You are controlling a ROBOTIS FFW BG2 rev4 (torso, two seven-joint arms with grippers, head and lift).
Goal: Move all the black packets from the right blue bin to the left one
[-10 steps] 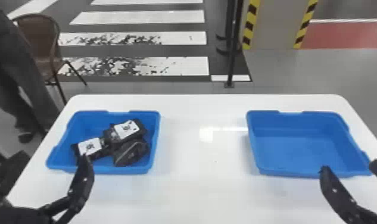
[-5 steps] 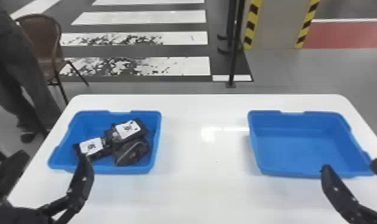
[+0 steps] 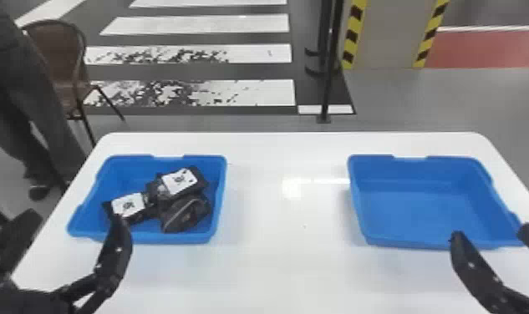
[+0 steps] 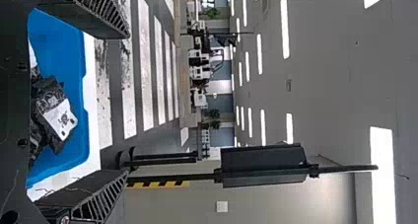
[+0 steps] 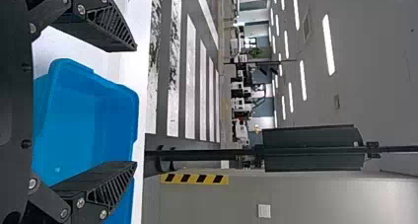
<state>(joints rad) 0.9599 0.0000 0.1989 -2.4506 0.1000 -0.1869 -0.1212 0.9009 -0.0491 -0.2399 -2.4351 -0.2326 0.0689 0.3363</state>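
Apparently the left gripper point(image 3: 77, 220) has its fingers spread wide with nothing between them, high above the table. In the head view its inner fingertip overlaps the left bin's near wall and the lower edge of a packet, but does not touch them. The right gripper point(image 3: 490, 234) is likewise open and holds nothing, high above the table; its outer finger is cut off by the head view's right edge.

Beyond the left fingers, the shallow rectangular blue plastic left bin point(image 3: 92, 204) holds the black packets: a glossy one with a white label point(image 3: 127, 205), another white-labelled one point(image 3: 179, 182) farther back, and a dark one with a pale line point(image 3: 185, 213) nearer. They lie bunched together and overlap, so their exact count is hard to settle. Each white label bears a small dark mark, too small to make out. The left wrist view catches the packets partly hidden by the gripper's body.

Well apart on the same white desk point(image 3: 292, 267) sits the matching blue right bin point(image 3: 426, 208), its near right corner partly behind the right fingers.
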